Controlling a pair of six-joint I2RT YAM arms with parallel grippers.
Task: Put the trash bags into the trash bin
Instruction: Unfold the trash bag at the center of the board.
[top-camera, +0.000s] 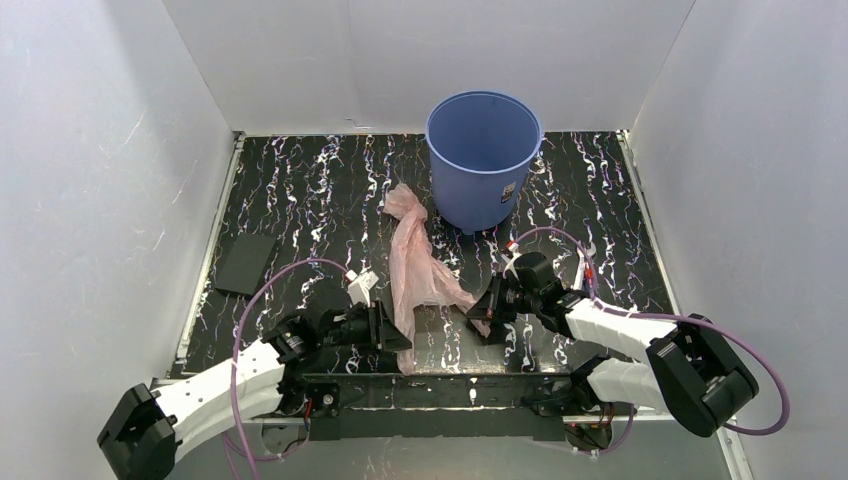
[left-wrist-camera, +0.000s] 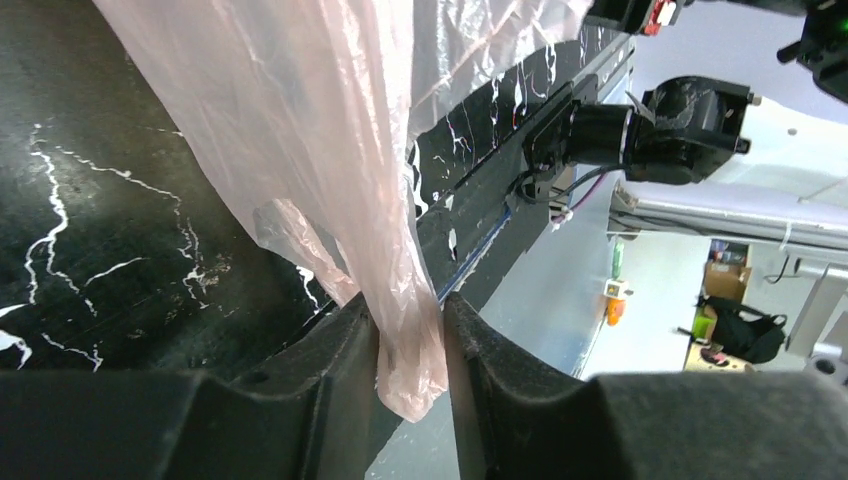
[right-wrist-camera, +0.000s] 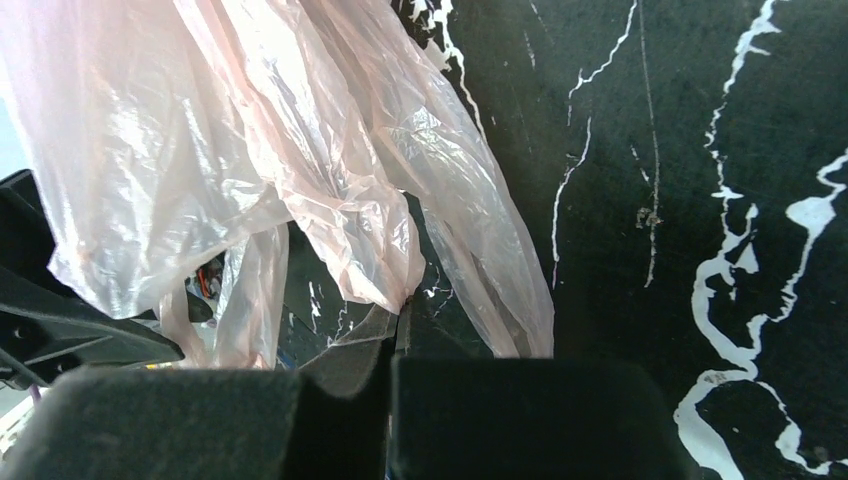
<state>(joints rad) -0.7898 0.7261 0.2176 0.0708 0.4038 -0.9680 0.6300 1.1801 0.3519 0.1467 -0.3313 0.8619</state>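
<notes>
Trash bags (top-camera: 415, 265) in left claw (left-wrist-camera: 410, 335) and right claw (right-wrist-camera: 395, 335)

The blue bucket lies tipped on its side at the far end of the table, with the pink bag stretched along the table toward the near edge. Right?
No: the blue bucket stands upright, as the top external view shows. The rest holds: far end of the table, pink bag stretched toward the near edge.

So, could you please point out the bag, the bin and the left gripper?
bag (top-camera: 412, 262), top view, its bunched middle.
bin (top-camera: 480, 195), top view, its outer front wall.
left gripper (left-wrist-camera: 408, 322), left wrist view, midway between its fingertips.
</notes>
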